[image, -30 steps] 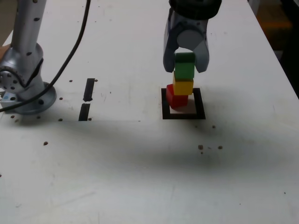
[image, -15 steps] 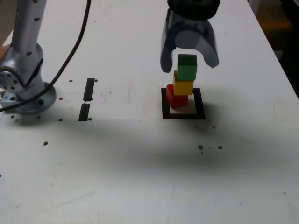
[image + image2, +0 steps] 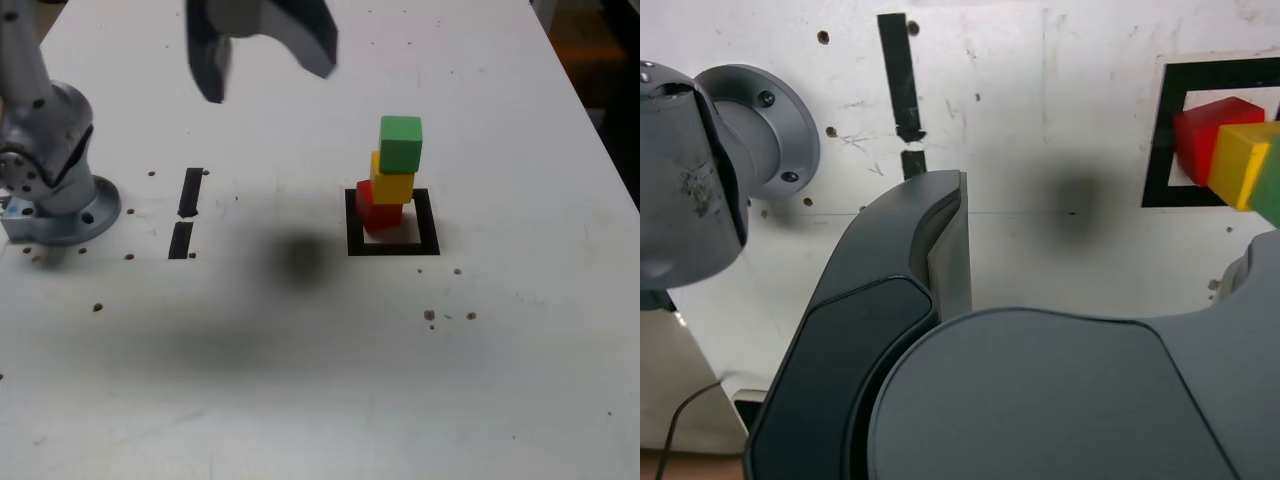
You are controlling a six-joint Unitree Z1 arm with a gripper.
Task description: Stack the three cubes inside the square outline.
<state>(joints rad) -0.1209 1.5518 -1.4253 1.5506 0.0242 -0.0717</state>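
Three cubes (image 3: 392,175) stacked upright in square outline (image 3: 392,245), leaning slightly, end effector (image 3: 262,50) spread, empty.

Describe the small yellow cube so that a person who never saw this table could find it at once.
On the white table, find the square outline of black tape, to the exterior view's right of two short black tape strips. A leaning tower of three small cubes stands inside it. The yellow cube is the middle one, resting on the red cube and carrying the green cube.
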